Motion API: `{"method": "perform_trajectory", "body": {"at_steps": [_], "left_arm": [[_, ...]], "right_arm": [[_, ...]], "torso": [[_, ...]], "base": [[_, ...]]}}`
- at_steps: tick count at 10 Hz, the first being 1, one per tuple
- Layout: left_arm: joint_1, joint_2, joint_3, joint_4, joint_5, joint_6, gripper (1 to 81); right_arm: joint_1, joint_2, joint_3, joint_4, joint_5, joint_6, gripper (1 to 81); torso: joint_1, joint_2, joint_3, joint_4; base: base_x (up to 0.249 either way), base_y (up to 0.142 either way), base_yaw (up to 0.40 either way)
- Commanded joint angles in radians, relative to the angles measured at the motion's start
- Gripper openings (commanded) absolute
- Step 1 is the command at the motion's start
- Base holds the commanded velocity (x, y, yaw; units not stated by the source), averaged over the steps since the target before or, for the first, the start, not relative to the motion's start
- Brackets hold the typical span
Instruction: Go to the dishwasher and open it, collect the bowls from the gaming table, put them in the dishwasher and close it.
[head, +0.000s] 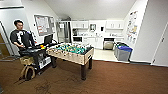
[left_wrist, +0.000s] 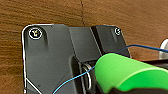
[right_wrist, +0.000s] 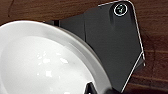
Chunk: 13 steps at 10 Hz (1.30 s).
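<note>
A brown carpet (head: 120, 80) is seen across the foreground of the head view, with a white kitchen at the back of the room. A foosball table (head: 71, 53) stands left of centre on the carpet, its long axis running from near right towards the far left. A person (head: 20, 37) is standing at its left behind a dark cart (head: 35, 53). Two bins, the nearer one blue-lidded, are set at the right, by the kitchen's edge. The dishwasher (head: 108, 44) is seen under the far counter, its steel front turned towards the room and closed.

In the left wrist view a green bowl (left_wrist: 125, 72) is seen large and close against the wrist's dark plate (left_wrist: 50, 60), with brown carpet below; it appears carried at the left gripper, but whether the fingers are closed on it cannot be told. In the right wrist view a white bowl (right_wrist: 42, 62) is seen close, its hollow turned to the camera, over carpet; the right gripper's state cannot be told either.
</note>
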Motion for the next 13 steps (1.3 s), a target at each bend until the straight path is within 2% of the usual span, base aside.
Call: {"method": "perform_trajectory", "body": {"at_steps": [1, 13], "left_arm": [[-0.054, -0.015, 0.013, 0.012, 0.027, 0.002, 1.0], [-0.054, -0.016, 0.013, 0.012, 0.027, 0.002, 1.0]], "right_arm": [[0.056, 0.022, 0.029, -0.012, -0.01, -0.004, 1.0], [0.059, 0.024, 0.027, -0.013, -0.01, -0.004, 1.0]], "torso": [[0.0, 0.0, 0.0, 0.0], [-0.002, 0.0, 0.0, 0.0]], "base": [[0.116, 0.0, 0.0], [0.115, -0.099, 0.0]]}}
